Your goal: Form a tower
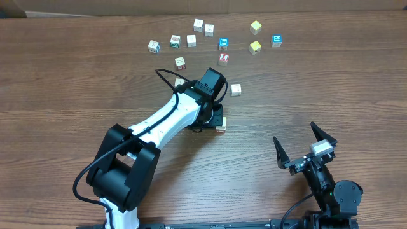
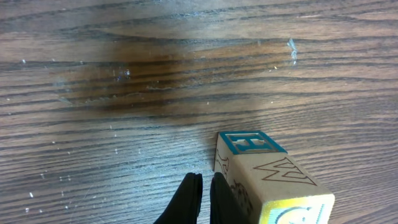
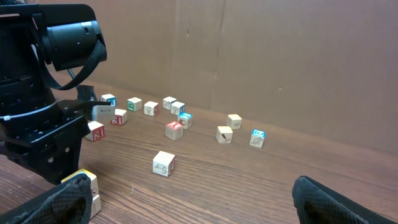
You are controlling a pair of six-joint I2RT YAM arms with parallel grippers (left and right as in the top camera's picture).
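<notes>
Two cubes high, by the look of it: the tower (image 3: pixel 87 188) stands mid-counter (image 1: pixel 63 76), on the near side of the loose cubes (image 1: pixel 223 44) scattered along the far end. Your left gripper (image 2: pixel 205 182) has its jaws pinched together on nothing and is parked just beside the tower, maybe touching it. That's the risk. Any sideways drift as you pull away could topple the lot, so I'd lift straight up. Your right gripper (image 1: pixel 293 131) sits near right, jaws wide, well apart from everything.
</notes>
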